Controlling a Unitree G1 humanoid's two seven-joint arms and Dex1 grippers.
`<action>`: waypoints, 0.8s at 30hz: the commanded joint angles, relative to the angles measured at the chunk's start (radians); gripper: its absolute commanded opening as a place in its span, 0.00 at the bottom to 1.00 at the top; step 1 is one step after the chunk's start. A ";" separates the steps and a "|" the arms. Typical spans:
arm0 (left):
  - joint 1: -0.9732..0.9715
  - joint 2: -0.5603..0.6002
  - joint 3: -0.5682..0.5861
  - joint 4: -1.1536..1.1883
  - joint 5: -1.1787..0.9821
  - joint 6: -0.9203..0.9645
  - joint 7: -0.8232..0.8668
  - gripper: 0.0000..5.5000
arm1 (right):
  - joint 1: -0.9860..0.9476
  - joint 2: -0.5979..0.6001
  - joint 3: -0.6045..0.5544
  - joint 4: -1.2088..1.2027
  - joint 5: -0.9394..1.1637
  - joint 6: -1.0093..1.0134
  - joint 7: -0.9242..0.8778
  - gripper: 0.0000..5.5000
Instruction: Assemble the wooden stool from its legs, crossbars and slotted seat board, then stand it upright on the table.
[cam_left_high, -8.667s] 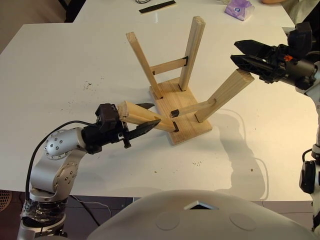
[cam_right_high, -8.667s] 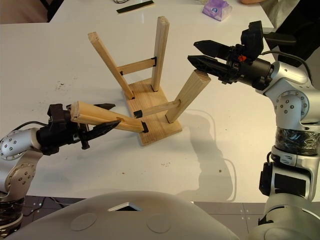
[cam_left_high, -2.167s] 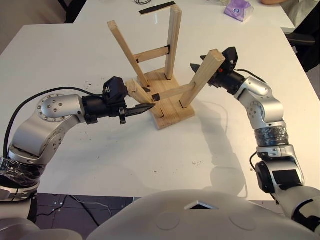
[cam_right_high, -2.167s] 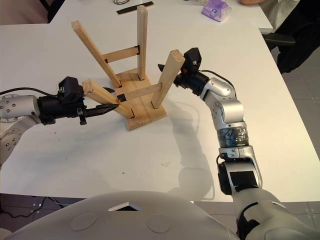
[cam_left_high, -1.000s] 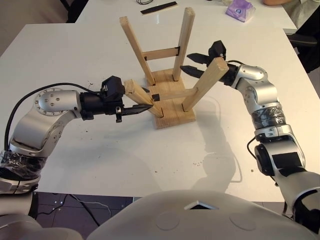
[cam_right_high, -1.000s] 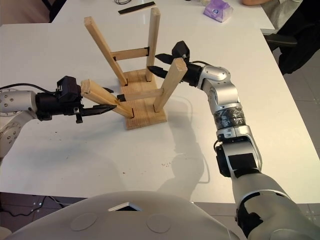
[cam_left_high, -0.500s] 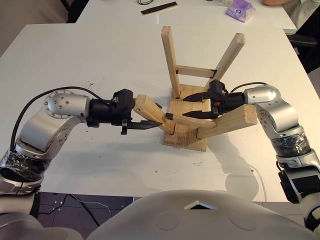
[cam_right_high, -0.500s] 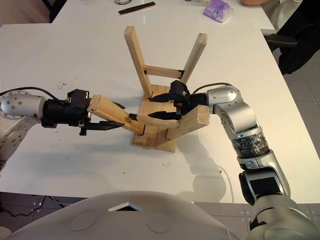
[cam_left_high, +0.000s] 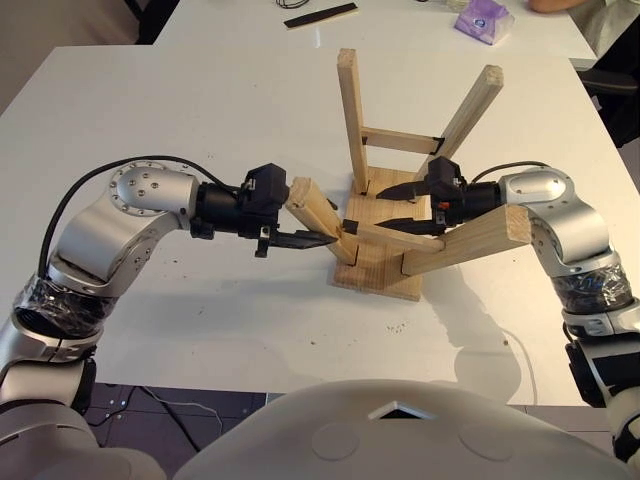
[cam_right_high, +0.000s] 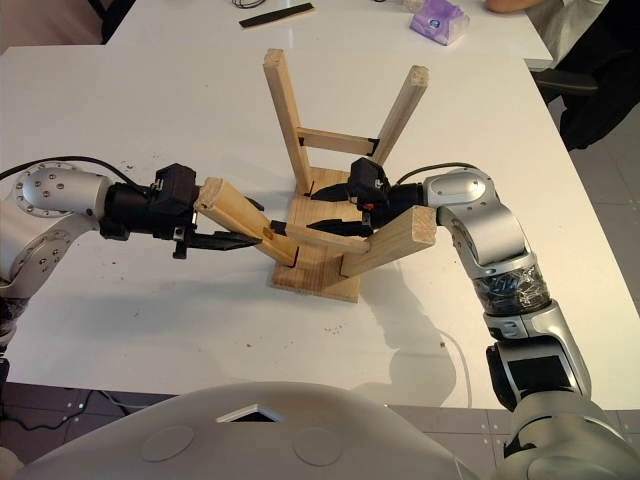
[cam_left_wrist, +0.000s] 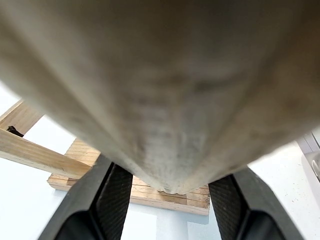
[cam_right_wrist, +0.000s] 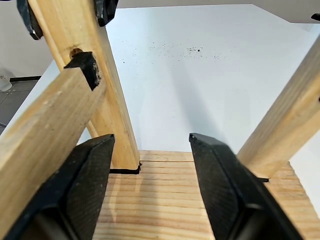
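Left wrist view shows close up what the head camera only hints at: the left hand (cam_left_high: 320, 232) clamped round a pale, square-cut wooden leg (cam_left_wrist: 160, 90), its coarse grain between dark fingers (cam_left_wrist: 112, 192). Right wrist view has the right hand (cam_right_wrist: 152, 142) half open, holding nothing, over the flat wooden seat board (cam_right_wrist: 165, 210). Out on the white table (cam_left_high: 200, 120), the stool (cam_left_high: 400, 140) sits upside down, legs up.

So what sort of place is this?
Likely an office or lab room rather than a workshop: a big white table, a purple tissue pack at its far end, and an upturned wooden stool.
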 joint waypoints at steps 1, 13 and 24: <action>0.100 -0.048 -0.151 0.055 0.294 0.149 0.246 0.38 | 0.029 0.113 0.109 -0.085 0.046 -0.010 0.031 0.50; 0.223 -0.017 -0.058 -0.071 0.171 0.114 0.229 0.38 | -0.119 0.137 0.002 0.139 -0.042 -0.102 -0.065 0.50; 0.286 -0.019 -0.030 -0.148 0.119 0.142 0.330 0.38 | -0.242 0.101 -0.214 0.285 -0.053 -0.203 -0.241 0.50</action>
